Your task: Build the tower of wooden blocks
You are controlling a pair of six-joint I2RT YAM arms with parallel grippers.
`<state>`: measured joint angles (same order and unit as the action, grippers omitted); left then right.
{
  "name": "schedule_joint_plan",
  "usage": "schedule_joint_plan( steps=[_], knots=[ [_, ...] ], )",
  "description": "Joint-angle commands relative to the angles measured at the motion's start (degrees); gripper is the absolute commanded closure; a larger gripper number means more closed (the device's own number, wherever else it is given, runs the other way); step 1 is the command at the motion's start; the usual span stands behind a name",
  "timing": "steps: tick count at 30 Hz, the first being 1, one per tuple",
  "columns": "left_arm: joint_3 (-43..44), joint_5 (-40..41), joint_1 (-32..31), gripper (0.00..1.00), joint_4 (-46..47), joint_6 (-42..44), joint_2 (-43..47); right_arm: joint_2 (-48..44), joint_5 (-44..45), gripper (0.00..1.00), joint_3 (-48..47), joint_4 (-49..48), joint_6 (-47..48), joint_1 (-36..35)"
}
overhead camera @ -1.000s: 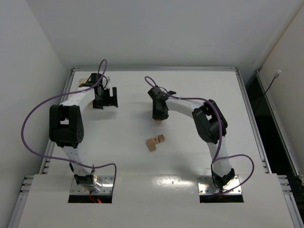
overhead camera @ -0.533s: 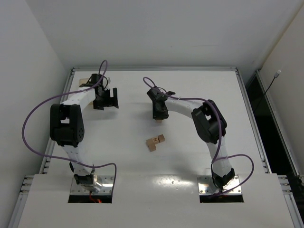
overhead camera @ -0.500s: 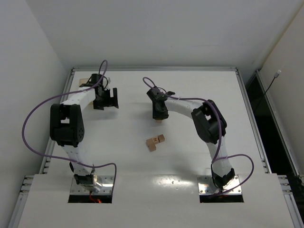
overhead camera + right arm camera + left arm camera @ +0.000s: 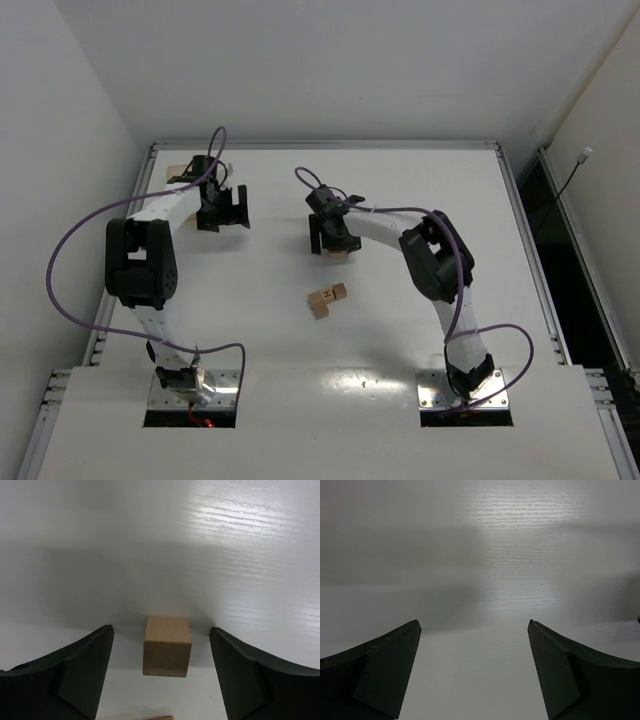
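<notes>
One light-tan wood block (image 4: 167,646) stands alone on the white table, midway between the fingers of my right gripper (image 4: 160,627), which is open and touches neither side of it. From above, that gripper (image 4: 333,246) covers most of this block (image 4: 336,253). The tan edge of another block (image 4: 160,718) peeks in at the bottom of the right wrist view. A small cluster of wood blocks (image 4: 327,298), one with a dark mark, lies nearer the bases. My left gripper (image 4: 222,222) is open over bare table (image 4: 472,622). No tower shows in these views.
A raised metal rim (image 4: 325,146) runs round the table, with white walls close behind and at the left. A small tan item (image 4: 170,168) sits at the far left corner behind the left arm. Purple cables loop off both arms.
The right gripper's jaws have spread apart, letting go of the block it was shut on. Its wrist has barely moved. The left arm has not moved.
</notes>
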<state>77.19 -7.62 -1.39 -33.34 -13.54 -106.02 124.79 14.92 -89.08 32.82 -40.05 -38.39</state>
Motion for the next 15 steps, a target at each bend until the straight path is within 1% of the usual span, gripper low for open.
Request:
schedule_joint_plan(
  steps=[1, 4, 8, 11, 13, 15],
  knots=[
    [1.2, -1.2, 0.5, 0.14, 0.3, 0.5, 0.1, -2.5, -0.9, 0.25, -0.1, -3.2, 2.6, -1.0],
    [1.2, -1.2, 0.5, 0.14, 0.3, 1.1, 0.1, -6.0, -0.9, 0.23, 2.1, -5.7, 4.2, -2.1],
    [1.2, -1.7, 0.5, 0.14, 0.3, 1.1, 1.3, -12.2, 2.4, 0.23, 4.5, -8.7, 6.4, -2.7],
    [0.7, -1.7, 0.5, 0.14, 0.9, 1.1, 1.9, -17.0, 7.0, 0.23, 3.9, -9.3, 9.2, -3.2],
    [0.7, -1.7, 0.5, 0.14, 0.9, 1.1, 3.2, -19.3, 8.2, 0.23, 3.4, -9.3, 11.3, -3.7],
    [0.1, -1.7, 0.5, 0.14, 1.4, 1.1, 4.1, -23.7, 8.8, 0.23, 3.4, -9.8, 13.4, -3.7]
  ],
)
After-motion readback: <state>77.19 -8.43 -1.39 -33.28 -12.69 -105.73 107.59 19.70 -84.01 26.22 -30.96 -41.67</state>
